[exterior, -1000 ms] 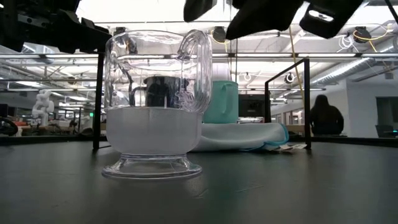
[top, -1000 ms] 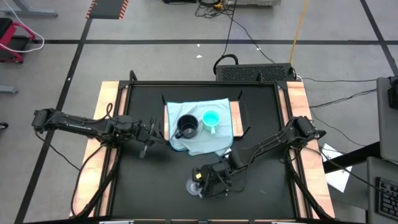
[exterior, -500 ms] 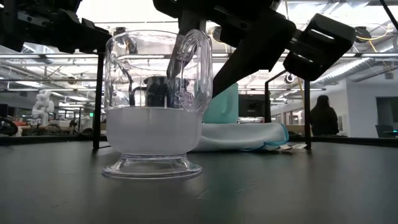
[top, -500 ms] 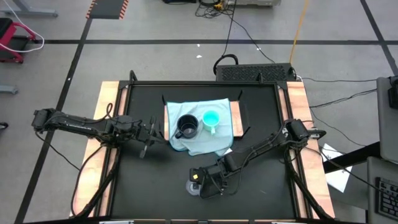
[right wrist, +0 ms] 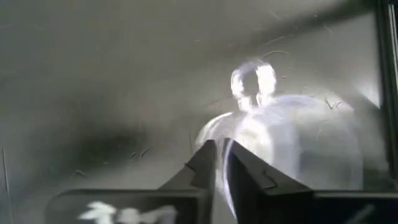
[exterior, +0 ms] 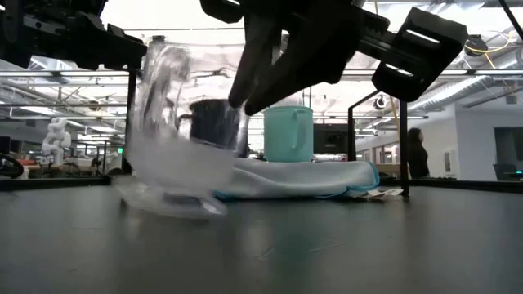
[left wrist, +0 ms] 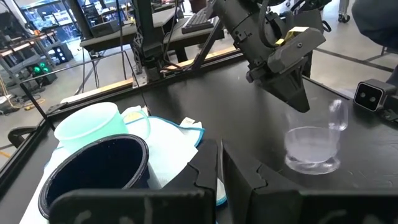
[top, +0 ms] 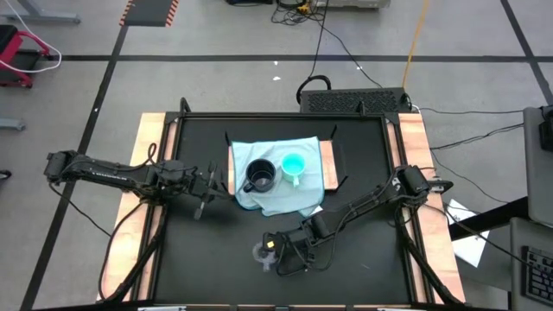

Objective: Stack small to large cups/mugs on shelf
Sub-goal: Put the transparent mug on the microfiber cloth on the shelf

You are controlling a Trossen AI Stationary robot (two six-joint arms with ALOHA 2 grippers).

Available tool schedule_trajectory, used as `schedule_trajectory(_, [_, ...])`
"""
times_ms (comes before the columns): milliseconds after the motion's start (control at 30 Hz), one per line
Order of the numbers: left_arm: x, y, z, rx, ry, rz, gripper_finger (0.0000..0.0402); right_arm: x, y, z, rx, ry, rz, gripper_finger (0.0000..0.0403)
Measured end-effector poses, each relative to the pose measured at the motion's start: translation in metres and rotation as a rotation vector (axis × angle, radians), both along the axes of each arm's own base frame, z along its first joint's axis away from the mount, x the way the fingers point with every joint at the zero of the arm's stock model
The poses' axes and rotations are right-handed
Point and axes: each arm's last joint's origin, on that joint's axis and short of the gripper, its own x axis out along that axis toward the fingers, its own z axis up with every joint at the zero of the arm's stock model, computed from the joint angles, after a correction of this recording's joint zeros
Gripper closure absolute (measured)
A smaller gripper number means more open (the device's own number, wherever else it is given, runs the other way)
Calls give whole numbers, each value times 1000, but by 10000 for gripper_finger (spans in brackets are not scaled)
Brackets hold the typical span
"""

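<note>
The right gripper [top: 278, 256] is down low over the black tabletop [top: 363, 259], fingers pinched almost together with the clear cup's rim between them. The small clear cup [exterior: 176, 131] sits right at its tips, tilted, glassy with a footed base and a loop handle. Beyond it, well apart, the shelf [top: 328, 168] with its soft pale blue cloth [top: 276, 200] carries the glossy black mug [top: 259, 175] and turquoise plastic cup [top: 294, 165] side by side. The left gripper [top: 216, 183] waits just beside the mug, fingers nearly closed, holding nothing
</note>
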Motion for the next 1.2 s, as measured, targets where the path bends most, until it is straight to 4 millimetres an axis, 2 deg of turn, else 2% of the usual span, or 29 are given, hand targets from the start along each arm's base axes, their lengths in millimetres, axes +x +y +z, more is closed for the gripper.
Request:
schedule_trajectory(100, [0,0,0,0,0,0,378,0,0,0,1,-1,0,398])
schedule_trajectory(300, [0,0,0,-1,0,0,378,0,0,0,0,4,-5,400])
schedule_trajectory(467, [0,0,0,-2,2,0,378,-9,-4,18,25,28,-50,401])
schedule_trajectory(767, [0,0,-2,21,17,-4,378,-42,-18,92,141,-29,-148,402])
schedule_trajectory(867, [0,0,-2,25,19,-5,378,-53,-25,109,168,-57,-164,402])
schedule_trajectory(1033, [-1,0,-3,28,23,-5,378,-75,-35,118,202,-78,-184,402])
schedule_trajectory(1200, [-1,0,-3,28,25,-5,378,-102,-45,109,263,-79,-234,402])
